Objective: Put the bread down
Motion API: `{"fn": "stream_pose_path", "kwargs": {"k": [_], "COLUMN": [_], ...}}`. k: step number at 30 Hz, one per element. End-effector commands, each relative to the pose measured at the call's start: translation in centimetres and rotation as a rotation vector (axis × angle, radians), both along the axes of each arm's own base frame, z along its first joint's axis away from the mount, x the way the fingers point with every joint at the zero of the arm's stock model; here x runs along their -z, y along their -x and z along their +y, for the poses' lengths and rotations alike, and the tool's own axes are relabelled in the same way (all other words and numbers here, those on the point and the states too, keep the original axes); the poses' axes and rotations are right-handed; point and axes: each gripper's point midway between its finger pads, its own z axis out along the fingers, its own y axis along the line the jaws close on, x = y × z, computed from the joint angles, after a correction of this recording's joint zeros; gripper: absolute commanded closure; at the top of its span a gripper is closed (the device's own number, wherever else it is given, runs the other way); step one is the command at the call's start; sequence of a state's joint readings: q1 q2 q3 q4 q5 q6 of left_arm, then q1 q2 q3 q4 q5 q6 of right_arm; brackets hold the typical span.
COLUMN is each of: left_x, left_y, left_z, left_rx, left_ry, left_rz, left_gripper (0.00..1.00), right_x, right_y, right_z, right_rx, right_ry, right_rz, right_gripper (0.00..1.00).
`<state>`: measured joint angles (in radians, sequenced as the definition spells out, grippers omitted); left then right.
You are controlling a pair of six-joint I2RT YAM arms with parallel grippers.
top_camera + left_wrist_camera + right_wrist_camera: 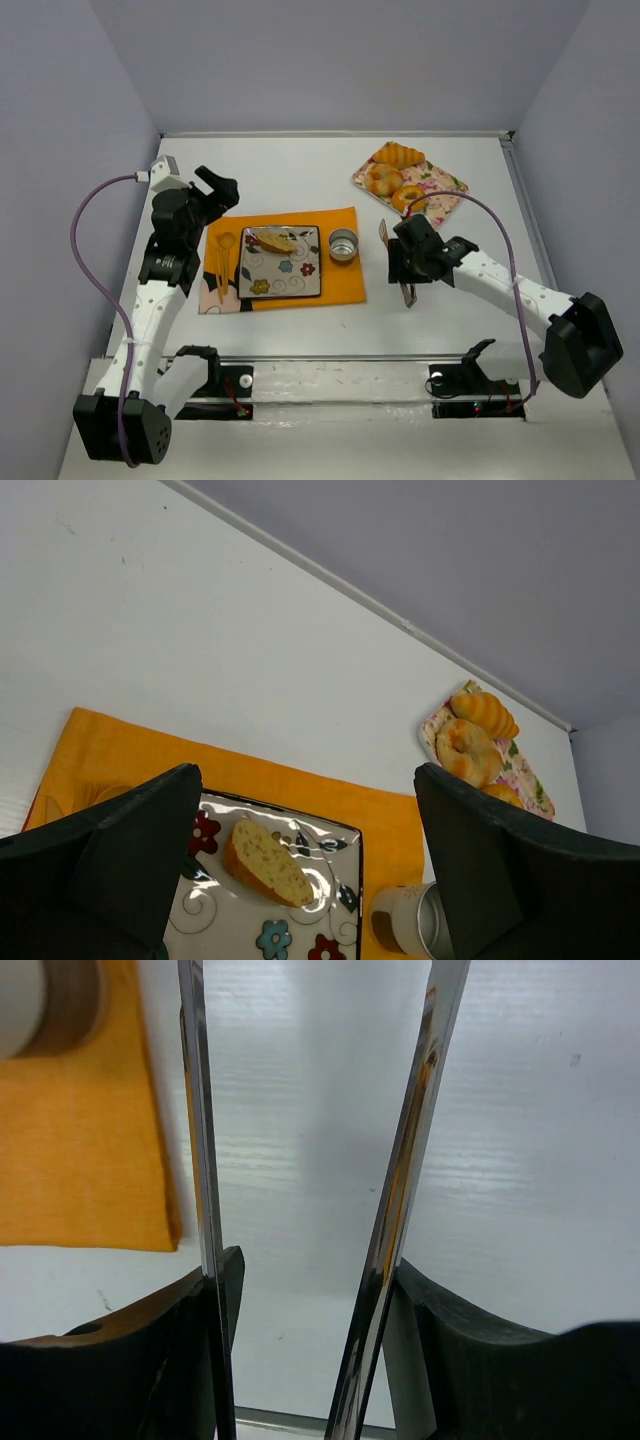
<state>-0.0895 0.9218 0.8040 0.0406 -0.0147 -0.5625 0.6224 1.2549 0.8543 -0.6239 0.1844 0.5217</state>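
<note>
Though on plate, bread lengthwise left-right.

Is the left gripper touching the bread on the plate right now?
Apart. The left wrist view shows the bread lying alone on the plate, with the left gripper raised and its open jaws clear on either side.

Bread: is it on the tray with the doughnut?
No, the bread lies on the flowered plate on the orange mat.
</note>
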Motion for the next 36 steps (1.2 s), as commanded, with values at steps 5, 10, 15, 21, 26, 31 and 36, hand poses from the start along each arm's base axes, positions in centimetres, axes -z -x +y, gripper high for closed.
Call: {"fn": "stream_pose_path", "kwargs": {"k": [5, 10, 15, 21, 26, 31, 36], "left_x": [-0.8, -0.7, -0.6, -0.6, -0.8, -0.9, -1.4], "left_y": [-0.4, -0.4, -0.5, -0.4, -0.3, 0.8, 1.3], "left_z": [0.0, 0.0, 0.0, 0.2, 0.6, 3.0, 3.3], "left_rx": [0.004, 0.004, 0.004, -0.005, -0.03, -0.161, -0.178], "left_ry": [0.001, 0.003, 0.003, -0.001, -0.002, -0.007, -0.006], "left_rz": [-0.042, -0.04, -0.037, -0.037, -0.042, -0.036, -0.056], "left_gripper": [0.01, 0.01, 0.01, 0.01, 0.01, 0.01, 0.01], "right_x": [2.3, 0.9, -2.7, -9.9, -14.7, -17.5, -18.4], "right_y": [0.5, 0.2, -0.9, -3.1, -4.4, -4.3, -4.0], "right_z": [-1.0, -2.1, -3.2, -4.1, -4.2, -5.8, -6.1], "right_rx": [0.124, 0.152, 0.176, 0.271, 0.292, 0.366, 0.347], "right_ry": [0.025, 0.073, 0.12, 0.044, -0.052, -0.101, -0.139], "right_rz": [0.053, 0.033, -0.045, -0.273, -0.454, -0.588, -0.663], "right_gripper": [0.24, 0.0, 0.0, 0.0, 0.0, 0.0, 0.0]}}
